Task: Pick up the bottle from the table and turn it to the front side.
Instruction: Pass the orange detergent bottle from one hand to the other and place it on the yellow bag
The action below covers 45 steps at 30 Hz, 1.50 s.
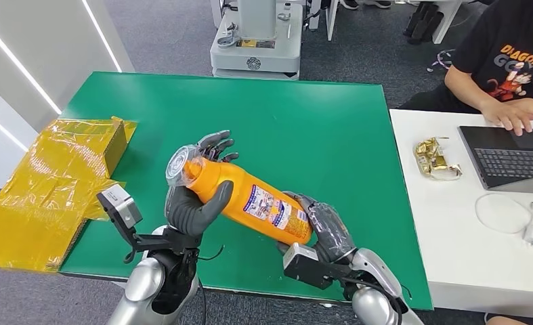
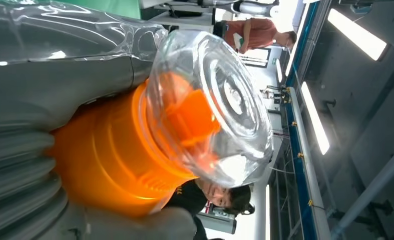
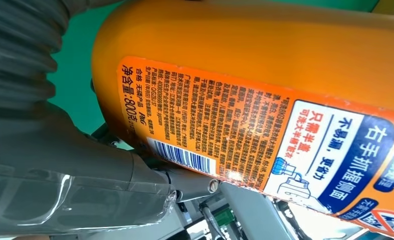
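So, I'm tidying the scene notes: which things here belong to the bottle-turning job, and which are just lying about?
Part of the job:
- orange plastic bottle with clear cap
- left hand, holding its neck end
- right hand, holding its base end

Just lying about:
- yellow-taped cardboard box
- crumpled gold foil wrapper
- dark laptop
- white cable with charger

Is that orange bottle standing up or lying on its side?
Neither: tilted with its cap end up, lifted off the green table. The bottle slants between the left hand at its clear cap and the right hand at its base.
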### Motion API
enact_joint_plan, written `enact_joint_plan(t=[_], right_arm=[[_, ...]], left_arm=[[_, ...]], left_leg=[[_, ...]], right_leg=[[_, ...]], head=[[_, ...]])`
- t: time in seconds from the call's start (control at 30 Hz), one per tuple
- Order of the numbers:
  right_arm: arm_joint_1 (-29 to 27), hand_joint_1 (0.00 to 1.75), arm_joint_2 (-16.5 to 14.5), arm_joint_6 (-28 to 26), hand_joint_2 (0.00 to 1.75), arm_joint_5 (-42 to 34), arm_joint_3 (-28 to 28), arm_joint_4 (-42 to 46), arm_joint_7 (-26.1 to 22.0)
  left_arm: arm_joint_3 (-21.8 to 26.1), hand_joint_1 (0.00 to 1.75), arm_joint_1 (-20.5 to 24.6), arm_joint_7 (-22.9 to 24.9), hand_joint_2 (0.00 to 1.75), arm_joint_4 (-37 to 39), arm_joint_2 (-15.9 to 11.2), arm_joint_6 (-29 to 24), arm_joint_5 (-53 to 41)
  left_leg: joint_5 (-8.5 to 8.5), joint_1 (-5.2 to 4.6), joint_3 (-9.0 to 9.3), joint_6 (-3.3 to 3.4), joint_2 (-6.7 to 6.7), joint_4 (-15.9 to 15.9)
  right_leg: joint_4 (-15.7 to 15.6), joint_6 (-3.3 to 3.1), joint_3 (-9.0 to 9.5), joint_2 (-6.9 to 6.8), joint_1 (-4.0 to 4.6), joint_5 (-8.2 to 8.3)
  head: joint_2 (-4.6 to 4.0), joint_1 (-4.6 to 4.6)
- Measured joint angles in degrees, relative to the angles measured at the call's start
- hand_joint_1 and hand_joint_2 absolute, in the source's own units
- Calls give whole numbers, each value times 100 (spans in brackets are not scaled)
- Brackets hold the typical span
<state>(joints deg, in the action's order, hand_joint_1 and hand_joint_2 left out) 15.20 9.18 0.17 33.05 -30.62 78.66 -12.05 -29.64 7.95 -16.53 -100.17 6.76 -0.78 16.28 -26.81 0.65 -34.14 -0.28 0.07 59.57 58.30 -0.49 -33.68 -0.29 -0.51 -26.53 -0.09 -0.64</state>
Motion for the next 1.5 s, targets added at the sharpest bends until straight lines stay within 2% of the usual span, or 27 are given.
enact_joint_plan(t=[0.53, 0.57, 0.7, 0.73, 0.87, 1.3, 1.4, 1.5], right_arm=[[-46, 175, -12, -298, 175, -131, -7, -123, 14], [-54, 170, -15, -320, 175, -135, -7, -122, 19], [-108, 42, -39, -496, 175, -197, -11, -97, 64], [-132, 42, -48, -553, 175, -213, -11, -82, 74], [-198, 0, -66, -689, 175, -245, -10, 3, 80], [-665, 0, -162, -1223, 175, -441, 138, 709, 56], [-917, 0, -243, -1465, 175, -581, 203, 1085, -53], [-1299, 0, -336, -1697, 175, -761, 270, 1578, -133]], left_arm=[[-14, 175, 25, -19, 175, 4, 75, 12, 1], [-15, 175, 25, -19, 175, 4, 76, 13, 1], [-21, 175, 29, -19, 175, 4, 77, 14, -2], [-21, 175, 30, -20, 175, 4, 78, 10, -5], [-22, 175, 30, -20, 175, 4, 75, -24, -34], [-22, 175, 15, 27, 175, 7, 71, -120, -66], [-21, 175, 1, -3, 175, 7, 72, -226, -63], [-16, 175, -35, -233, 175, -26, 74, -389, -22]], left_leg=[[0, 0, 0, 0, 0, 0], [0, 0, 0, 0, 0, 0], [0, 0, 0, 0, 0, 0], [0, 0, 0, 0, 0, 0], [0, 0, 0, 0, 0, 0], [0, 0, -2, 0, 0, 0], [0, 0, -3, 0, -2, -1], [-1, 1, -4, 0, -2, -2]], right_leg=[[0, 0, 0, 0, 0, 0], [0, 0, 0, 0, 0, 0], [0, 0, 0, 0, 0, 0], [0, 0, 0, -1, 0, 0], [0, 0, -1, 0, 0, 0], [0, 0, -5, -1, 0, -1], [0, -1, -4, -4, 0, -1], [0, -2, -5, -3, 1, -4]], head=[[0, -1], [0, -1], [0, -1], [0, -1], [0, -1], [0, -1], [0, -1], [0, -1]])
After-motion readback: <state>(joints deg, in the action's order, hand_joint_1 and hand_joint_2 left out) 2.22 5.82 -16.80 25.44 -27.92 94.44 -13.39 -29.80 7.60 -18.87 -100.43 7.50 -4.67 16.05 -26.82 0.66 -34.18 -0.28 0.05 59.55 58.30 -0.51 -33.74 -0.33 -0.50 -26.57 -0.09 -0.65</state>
